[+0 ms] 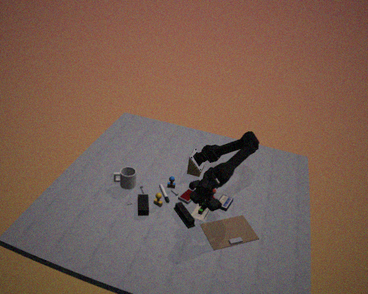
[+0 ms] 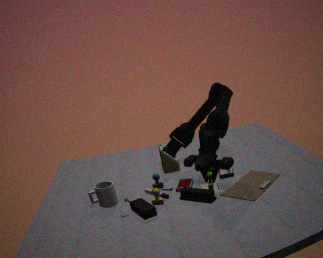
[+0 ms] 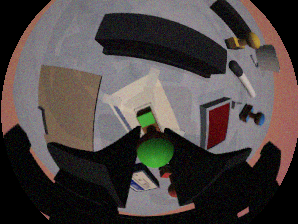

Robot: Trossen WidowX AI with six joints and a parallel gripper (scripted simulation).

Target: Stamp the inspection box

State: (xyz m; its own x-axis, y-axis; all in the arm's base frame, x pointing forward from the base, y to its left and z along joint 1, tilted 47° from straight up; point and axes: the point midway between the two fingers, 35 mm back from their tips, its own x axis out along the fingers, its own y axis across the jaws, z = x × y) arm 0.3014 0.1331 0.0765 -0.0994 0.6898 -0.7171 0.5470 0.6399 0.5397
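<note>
My gripper (image 2: 210, 180) (image 3: 152, 130) is shut on the handle of a green-knobbed stamp (image 2: 210, 174) (image 3: 155, 152) (image 1: 200, 211), which points down. The stamp is over the white card (image 3: 167, 112) (image 1: 198, 216) (image 2: 217, 188); in the wrist view its green-topped base covers most of a small outlined box. Whether its face touches the card cannot be told, and any print under it is hidden. The red ink pad (image 3: 219, 124) (image 1: 186, 195) (image 2: 185, 184) lies open beside the card. No lettering on the stamp is readable.
A long black block (image 1: 184, 215) (image 2: 197, 195) (image 3: 160, 40) lies close to the card. A brown board (image 1: 225, 230) (image 2: 244, 186) (image 3: 70, 105), a blue-and-white case (image 1: 226, 202) (image 2: 226, 172), blue (image 1: 172, 181) and yellow (image 1: 158, 198) stamps, a marker (image 3: 242, 79) and a mug (image 1: 128, 179) are around.
</note>
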